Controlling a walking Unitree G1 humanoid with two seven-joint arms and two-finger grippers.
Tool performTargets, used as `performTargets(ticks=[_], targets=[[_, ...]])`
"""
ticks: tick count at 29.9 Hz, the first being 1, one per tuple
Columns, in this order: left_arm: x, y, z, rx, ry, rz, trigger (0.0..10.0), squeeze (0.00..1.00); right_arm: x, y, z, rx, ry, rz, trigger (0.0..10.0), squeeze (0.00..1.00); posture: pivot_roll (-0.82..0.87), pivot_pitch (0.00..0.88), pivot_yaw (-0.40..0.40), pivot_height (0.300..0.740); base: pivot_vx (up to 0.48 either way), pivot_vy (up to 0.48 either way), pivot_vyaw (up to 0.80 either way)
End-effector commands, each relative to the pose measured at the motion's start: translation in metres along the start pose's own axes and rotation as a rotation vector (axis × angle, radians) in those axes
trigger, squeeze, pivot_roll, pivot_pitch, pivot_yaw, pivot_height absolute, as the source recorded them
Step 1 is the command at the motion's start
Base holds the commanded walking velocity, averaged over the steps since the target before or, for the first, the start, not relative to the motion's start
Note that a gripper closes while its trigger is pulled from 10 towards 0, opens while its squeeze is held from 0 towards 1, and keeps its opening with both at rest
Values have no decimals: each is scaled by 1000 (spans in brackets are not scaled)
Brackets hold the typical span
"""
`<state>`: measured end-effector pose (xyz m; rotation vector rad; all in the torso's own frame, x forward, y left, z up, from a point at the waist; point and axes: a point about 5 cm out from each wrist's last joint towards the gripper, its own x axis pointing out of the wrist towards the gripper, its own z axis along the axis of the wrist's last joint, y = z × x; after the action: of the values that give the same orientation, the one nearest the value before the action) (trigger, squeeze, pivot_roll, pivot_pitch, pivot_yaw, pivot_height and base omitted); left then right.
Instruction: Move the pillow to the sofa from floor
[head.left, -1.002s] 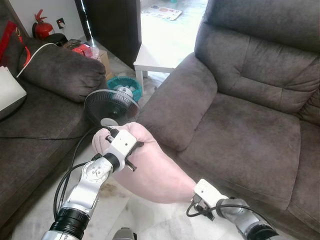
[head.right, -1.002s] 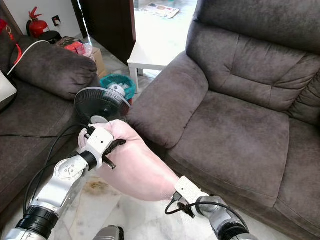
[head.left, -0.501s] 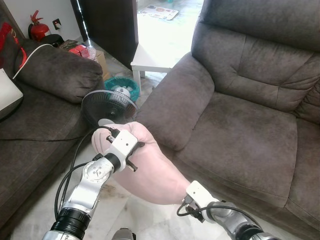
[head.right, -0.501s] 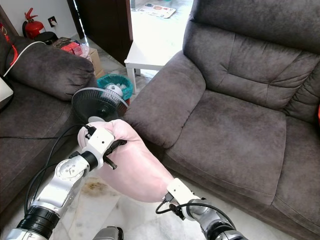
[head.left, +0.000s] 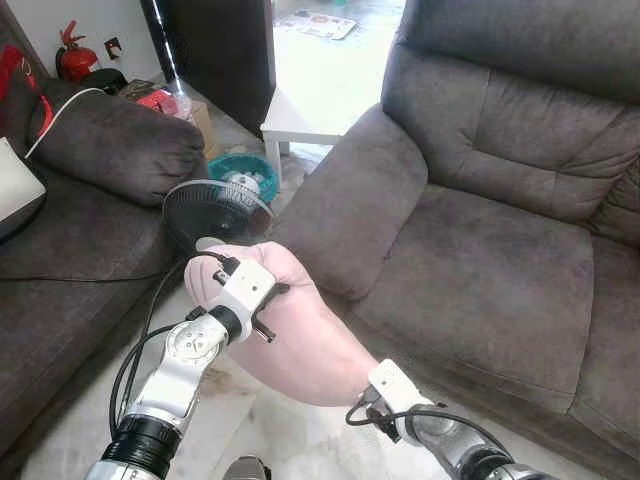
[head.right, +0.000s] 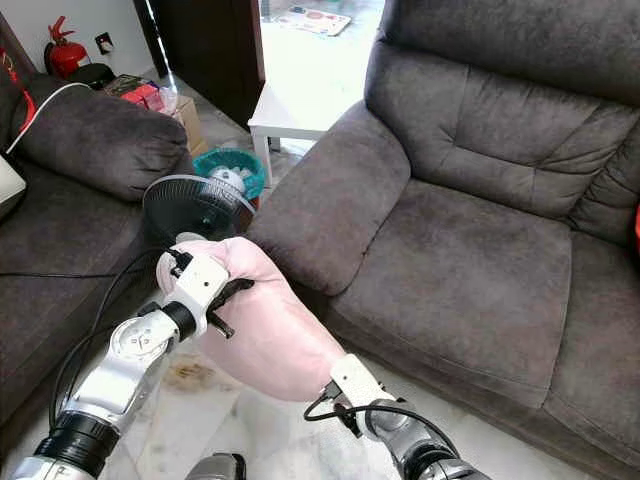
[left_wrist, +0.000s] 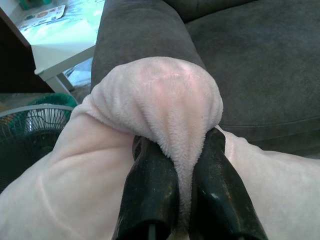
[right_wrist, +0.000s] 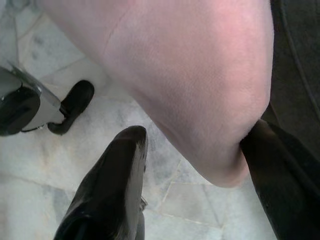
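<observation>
Grey sofa (head.left: 500, 250) waits at two o'clock. Pillow (head.left: 300, 340) is off the floor: left gripper (left_wrist: 181, 165) pinches one corner, right gripper (right_wrist: 192, 150) spread around the near end; placing remains.

The left arm (head.left: 175, 375) is silver metal with a round joint disc, a black ribbed cuff and a white wrist block. Looping black cables (head.left: 135, 350) run alongside it. The right arm (head.right: 400, 440) matches, with a white block. Both have long, glossy black fingers (left_wrist: 150, 195).
</observation>
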<state>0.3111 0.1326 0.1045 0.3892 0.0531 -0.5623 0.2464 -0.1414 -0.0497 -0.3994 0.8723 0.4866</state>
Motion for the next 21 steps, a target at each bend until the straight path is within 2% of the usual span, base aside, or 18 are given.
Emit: performTargets(ticks=[1, 5, 6, 7, 21], targets=[[3, 7, 28, 36, -122, 22, 10000, 0, 0, 2, 1, 35, -17, 8, 0, 0, 192, 121, -27, 740, 0, 0, 0], [5, 6, 32, 21, -136, 22, 10000, 0, 0, 1, 1, 32, -16, 5, 0, 0, 193, 120, -28, 740, 0, 0, 0], [5, 6, 33, 18, -141, 20, 10000, 0, 0, 1, 1, 31, -16, 5, 1451, 0, 194, 119, -29, 740, 0, 0, 0], [6, 6, 35, 18, -147, 15, 10000, 0, 0, 1, 0, 31, -15, 4, 10000, 0, 194, 119, -29, 740, 0, 0, 0], [5, 10, 55, -3, -215, 8, 10000, 0, -1, -1, -2, 21, -6, -3, 10000, 0, 204, 104, -34, 740, 0, 0, 0]])
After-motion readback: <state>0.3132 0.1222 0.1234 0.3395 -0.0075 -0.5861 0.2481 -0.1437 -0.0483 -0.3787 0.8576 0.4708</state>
